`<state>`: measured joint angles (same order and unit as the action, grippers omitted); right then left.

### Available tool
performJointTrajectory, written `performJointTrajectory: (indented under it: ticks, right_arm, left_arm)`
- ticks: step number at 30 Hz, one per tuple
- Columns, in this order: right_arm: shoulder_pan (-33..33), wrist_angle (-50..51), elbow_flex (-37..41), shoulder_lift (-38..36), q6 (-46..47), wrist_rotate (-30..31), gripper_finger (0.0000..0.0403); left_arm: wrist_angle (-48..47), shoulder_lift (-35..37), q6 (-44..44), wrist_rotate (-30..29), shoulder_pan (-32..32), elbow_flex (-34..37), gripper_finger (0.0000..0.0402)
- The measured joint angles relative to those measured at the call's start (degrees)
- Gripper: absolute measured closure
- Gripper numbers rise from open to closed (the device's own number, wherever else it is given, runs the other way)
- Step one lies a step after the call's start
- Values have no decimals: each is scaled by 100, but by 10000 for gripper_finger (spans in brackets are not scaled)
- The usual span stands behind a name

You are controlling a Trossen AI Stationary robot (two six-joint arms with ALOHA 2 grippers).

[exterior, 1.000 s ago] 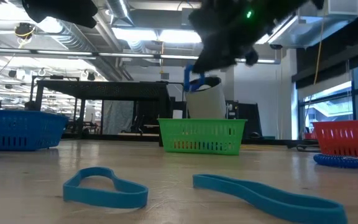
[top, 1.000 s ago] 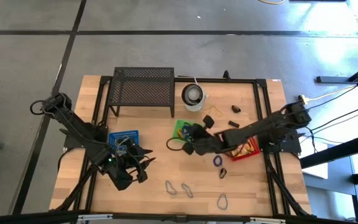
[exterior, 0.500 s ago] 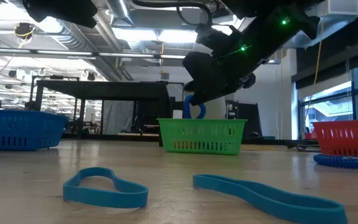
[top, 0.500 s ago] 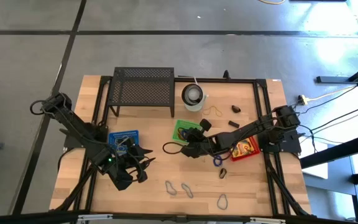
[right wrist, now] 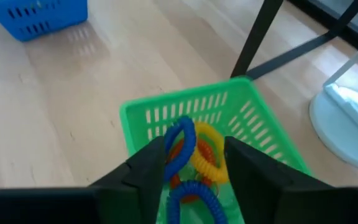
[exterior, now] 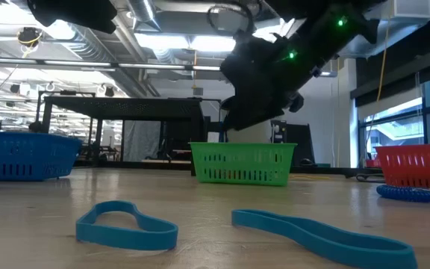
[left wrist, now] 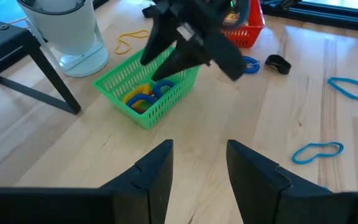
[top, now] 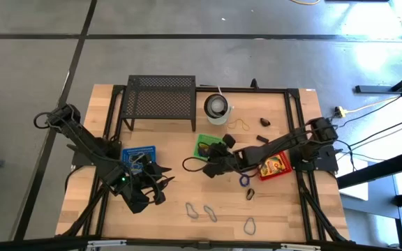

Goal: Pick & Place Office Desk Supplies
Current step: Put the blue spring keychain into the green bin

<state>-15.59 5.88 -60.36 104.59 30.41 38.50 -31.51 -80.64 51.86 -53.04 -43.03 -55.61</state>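
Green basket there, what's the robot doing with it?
The right end effector hangs over the green basket, fingers apart. A blue coil loop sits between them, resting on the yellow and orange coils inside the basket. The left end effector waits open near the blue basket. More blue loops lie on the table.

Right tool [right wrist: 191, 163] opened; blue coil [right wrist: 182, 149] dropped into green basket [right wrist: 166, 109].

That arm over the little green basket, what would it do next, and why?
Probably lift the right end effector straight up and away. Its fingers stand apart above the green basket, and the blue coil lies in the basket with a yellow one, so the drop looks done. More loops, like the blue loop, wait on the table.
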Motion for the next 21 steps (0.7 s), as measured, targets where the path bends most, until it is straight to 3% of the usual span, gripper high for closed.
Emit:
performJointTrajectory:
  ticks: [8, 11, 17, 21]
  right_arm:
    - [-257, 750, -2, -848, 171, -126, 215]
    - [-476, 1034, -4, -1129, 400, -773, 222]
    - [-1074, 1511, -4, -1201, 792, -2774, 239]
    - [-1528, 1971, -2, -1031, 1425, -2980, 247]
  left_arm:
    - [-1, 0, -66, 11, 0, 0, 258]
    - [-2, 0, -66, 22, 0, 0, 258]
    - [0, 0, -61, 58, 0, -2, 258]
    - [0, 0, 52, 63, 0, -2, 258]
